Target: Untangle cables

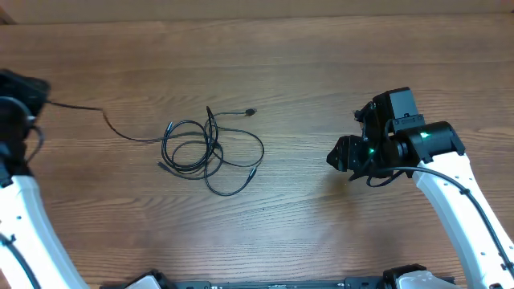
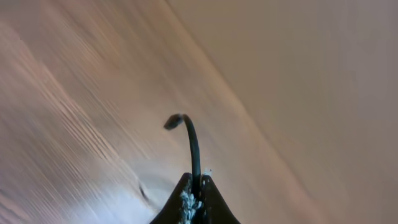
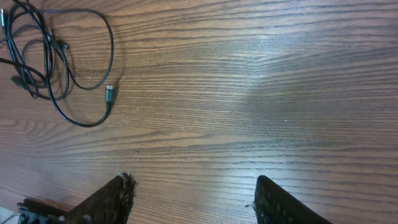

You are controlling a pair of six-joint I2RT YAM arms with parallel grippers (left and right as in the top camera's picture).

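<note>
A: Closest in is the left gripper [image 2: 194,200] — jaws pressed together on a thin black strand [image 2: 194,146], which rises from between them and hooks over at its tip.

B: And the left arm [image 1: 24,209]?

A: Its white link runs up the left side of the table [image 1: 321,64]. The black wrist sits at the far left, and the strand trails rightward from it across the wood into the cables [image 1: 205,148].

B: Where are those?

A: Left of the table's middle, a loose tangle of black loops lying flat. One plug [image 1: 251,111] pokes out toward the upper right.

B: The right gripper [image 3: 199,202]?

A: Its fingers are spread apart, with only bare wood grain showing between them. It sits well to the right of the tangle, pointing left toward it — the right arm [image 1: 458,201] reaches in from the lower right corner, with green lights [image 1: 371,150] glowing near the wrist.

B: And from its own camera?

A: The tangle lies at the upper left, with a silver-tipped connector [image 3: 109,93] at the end of the nearest loop.
</note>
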